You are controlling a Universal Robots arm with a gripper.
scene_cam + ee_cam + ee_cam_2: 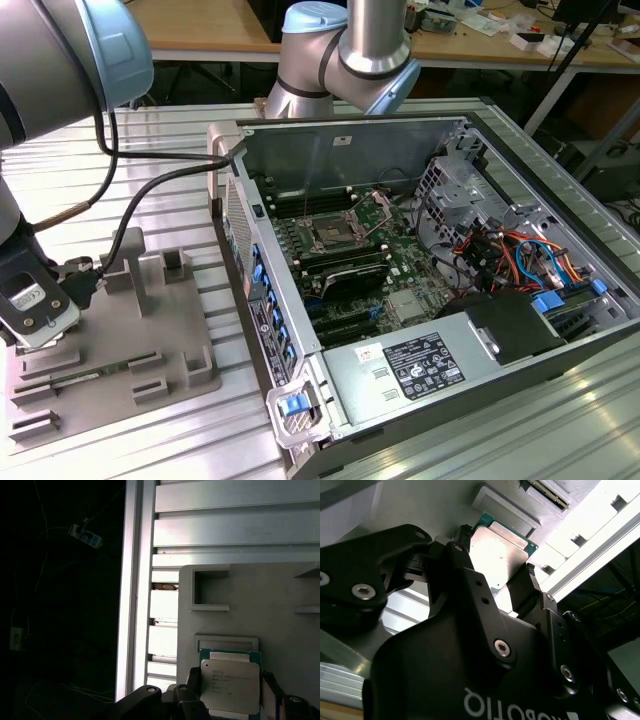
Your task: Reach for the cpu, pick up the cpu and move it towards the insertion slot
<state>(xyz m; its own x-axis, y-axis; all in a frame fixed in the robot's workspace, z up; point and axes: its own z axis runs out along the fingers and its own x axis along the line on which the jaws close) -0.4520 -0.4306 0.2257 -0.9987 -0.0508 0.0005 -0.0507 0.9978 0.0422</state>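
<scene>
The cpu [230, 682], a thin silver square on a green edge, lies between my gripper's black fingers [193, 681] in both wrist views. In the second wrist view the cpu [497, 555] has a finger pressed to each of two opposite edges, and my gripper [497, 554] looks shut on it. It sits just over the grey plastic plate [280, 595], overlapping a raised rectangular frame [227, 641]. In the exterior view my gripper [40, 320] hangs low over that plate [150, 330] at the exterior view's left. The insertion slot [330, 236] is on the motherboard inside the open computer case.
The open case [420, 250] lies on a ribbed aluminium table [160, 160], to the exterior view's right of the plate. The case's near wall [250, 280] stands between plate and motherboard. Raised blocks [175, 265] stick up from the plate. A black cable [140, 200] trails from the arm.
</scene>
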